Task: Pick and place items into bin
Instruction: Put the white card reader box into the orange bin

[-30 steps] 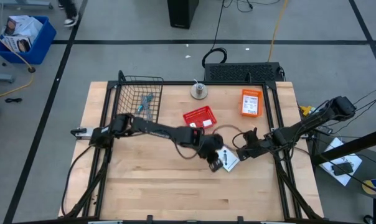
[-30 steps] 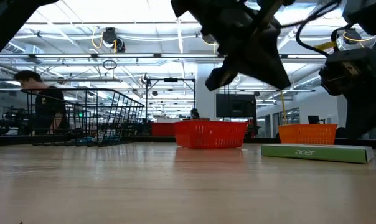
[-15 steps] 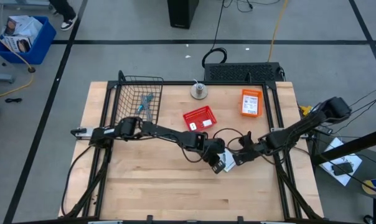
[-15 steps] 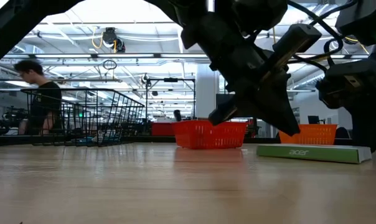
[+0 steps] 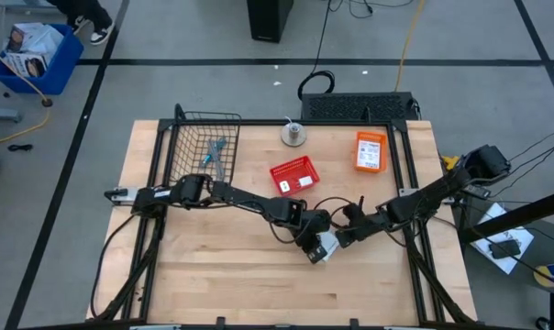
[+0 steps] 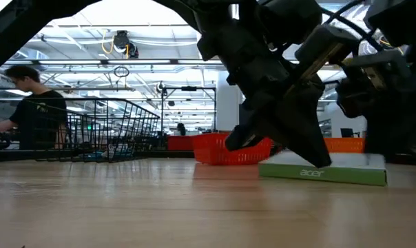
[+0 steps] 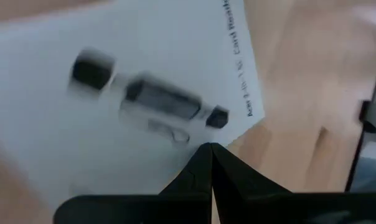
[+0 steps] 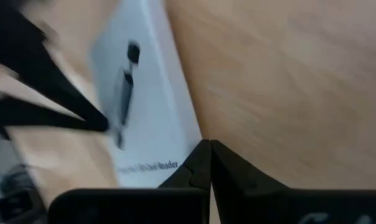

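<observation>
Fingers of both arms are pressed together and meeting at the flat white packet with black print (image 5: 325, 246), which is lying on the wooden counter (image 5: 213, 284) just below the centre of the high view. The left gripper (image 5: 311, 240) is reaching in from the left side of the frame and the right gripper (image 5: 344, 236) from the right, each with its closed tips at an edge of the packet; in both wrist views the shut black fingertips (image 7: 208, 163) are sitting right at the packet's white border, pinching nothing that I can make out. Judging by the layout, the job is only partly done: the black wire basket (image 5: 206, 145) in the upper left is already holding slim grey and teal stick-like tools (image 5: 216, 153), while this packet is still out on the counter, well apart from that basket. A small red mesh tray (image 5: 294, 174) near the centre is carrying a small white piece (image 5: 300, 181), and an orange tray (image 5: 370, 151) is sitting toward the upper right.
</observation>
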Motion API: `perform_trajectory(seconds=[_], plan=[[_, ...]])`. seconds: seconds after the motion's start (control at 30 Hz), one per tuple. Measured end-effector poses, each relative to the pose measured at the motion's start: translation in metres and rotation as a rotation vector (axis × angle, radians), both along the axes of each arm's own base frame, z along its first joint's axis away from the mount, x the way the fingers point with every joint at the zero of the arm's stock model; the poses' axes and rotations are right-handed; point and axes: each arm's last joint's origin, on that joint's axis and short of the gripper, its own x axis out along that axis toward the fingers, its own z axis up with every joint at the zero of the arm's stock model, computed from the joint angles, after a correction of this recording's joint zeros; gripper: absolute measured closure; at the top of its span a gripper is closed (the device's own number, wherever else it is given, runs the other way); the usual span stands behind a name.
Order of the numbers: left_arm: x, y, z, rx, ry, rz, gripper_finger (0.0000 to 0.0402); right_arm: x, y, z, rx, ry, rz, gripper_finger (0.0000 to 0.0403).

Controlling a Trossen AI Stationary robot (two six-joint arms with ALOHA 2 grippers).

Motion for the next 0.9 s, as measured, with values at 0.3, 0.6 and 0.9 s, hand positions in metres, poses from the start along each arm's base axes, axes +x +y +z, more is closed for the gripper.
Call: perform_trajectory(seconds=[0.3,0.6,0.9], plan=[[0.001,-0.002,-0.001,0.005,-0.017,-0.014,0.0398,0.014,0.005,0.016,0.045,-0.221,0.029,0.0403],[0.005,0.011,-0.001,0.144,-0.066,0.057,0.0395,0.020,0.015,0.027,0.200,-0.299,0.168,0.0403],[0.003,0.010,0.008,0.085,-0.065,0.045,0.0395,0.009,0.010,0.025,0.054,-0.242,0.062,0.0403]])
